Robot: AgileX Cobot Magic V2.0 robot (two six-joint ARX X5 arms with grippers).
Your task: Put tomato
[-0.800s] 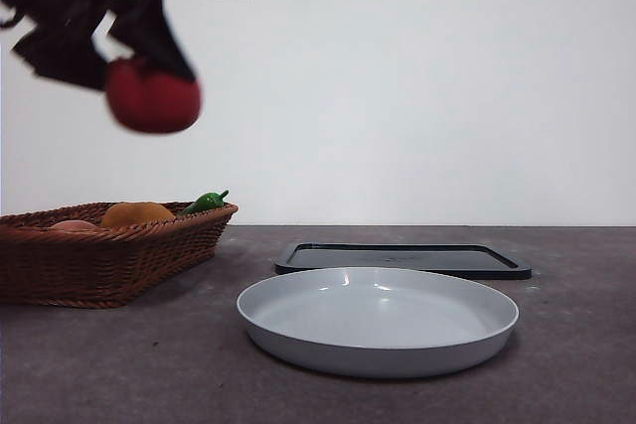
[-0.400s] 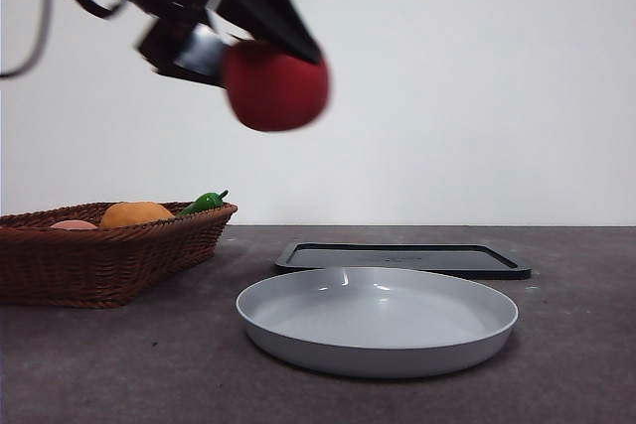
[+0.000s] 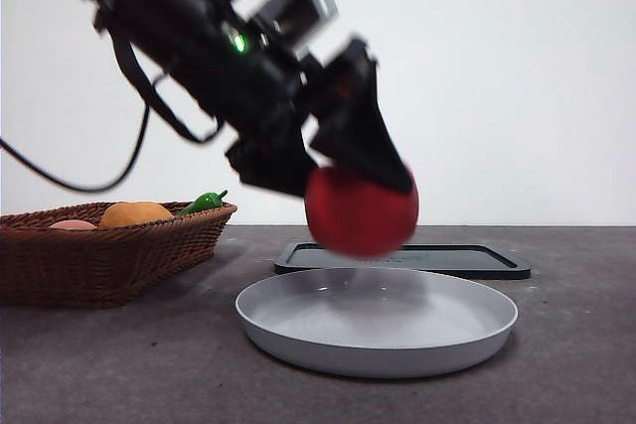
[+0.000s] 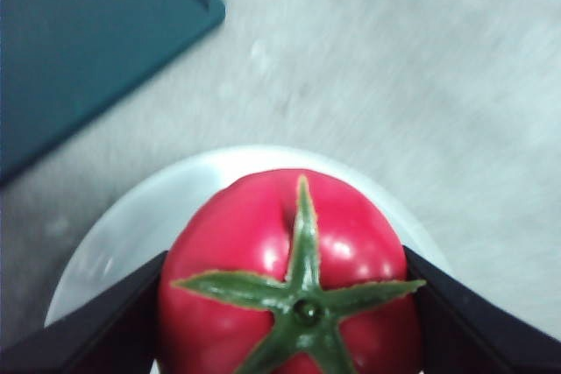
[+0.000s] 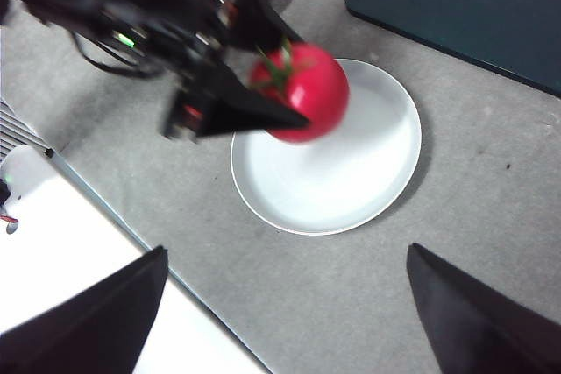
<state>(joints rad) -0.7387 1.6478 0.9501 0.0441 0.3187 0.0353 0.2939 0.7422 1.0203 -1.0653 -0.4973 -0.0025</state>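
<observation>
Plain white wall behind a grey desk; contents listed from the front view. Item one: grey plate, shallow, at desk centre. Item two: dark tray, flat, just behind the plate at 12 o'clock from it. Item three: wicker basket, at 9 o'clock from the plate, holding an orange fruit and a green pepper. Item four: tomato, red and glossy, green stem uppermost in the left wrist view, held in the air above the plate's far-left part and not touching it. Item five: left hand, slanting in from 10 o'clock, jaws clamped on the tomato's two sides. Item six: right hand, waiting high over the desk, jaws spread wide and holding nothing. Handling note, offered as judgement: the step in hand is lowering the tomato onto the plate. Best done by carrying it a little toward the plate's middle, descending until the underside meets the plate floor, then parting the jaws slowly; a round fruit released from any height, or close to the rim, would likely roll off onto the desk.
</observation>
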